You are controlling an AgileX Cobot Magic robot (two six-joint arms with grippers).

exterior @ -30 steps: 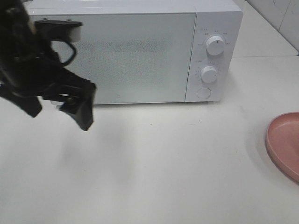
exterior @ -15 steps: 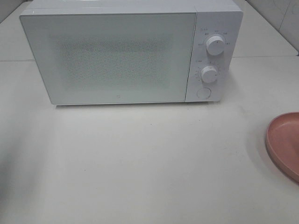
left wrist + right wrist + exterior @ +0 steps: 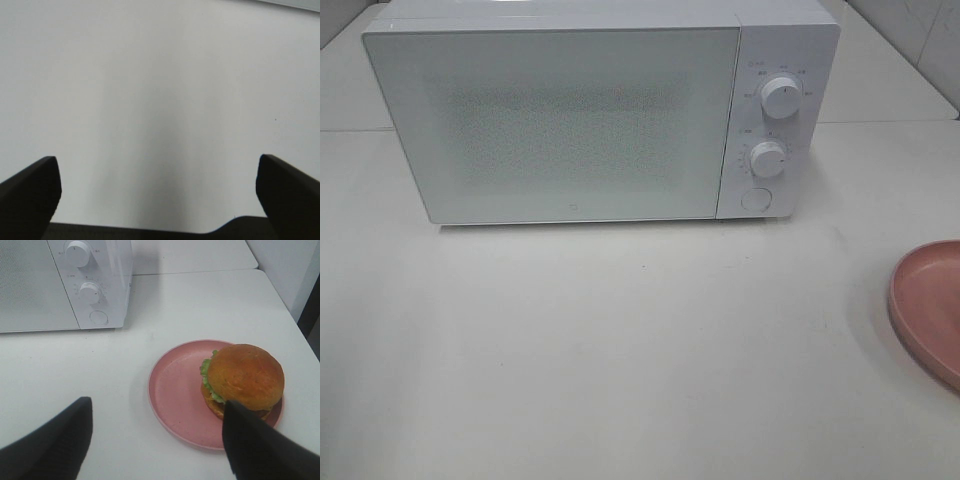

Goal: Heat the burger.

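While the microwave (image 3: pixel 600 110) stands with its door closed, the left gripper (image 3: pixel 157 192) is held wide apart over bare table. The burger (image 3: pixel 243 380) sits on the pink plate (image 3: pixel 175 390), well apart to the microwave's right; the right gripper (image 3: pixel 157 437), spread and empty, hangs near it. The opening step is judged to be in hand: the door must be opened, then the burger grasped.

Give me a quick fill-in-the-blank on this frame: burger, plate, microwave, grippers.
1. The burger sits on a round plate whose colour is ____.
2. The microwave door is ____.
3. The microwave panel carries two round ____, one above the other.
4. The left gripper is open over bare table, holding ____.

Missing words: pink; closed; knobs; nothing
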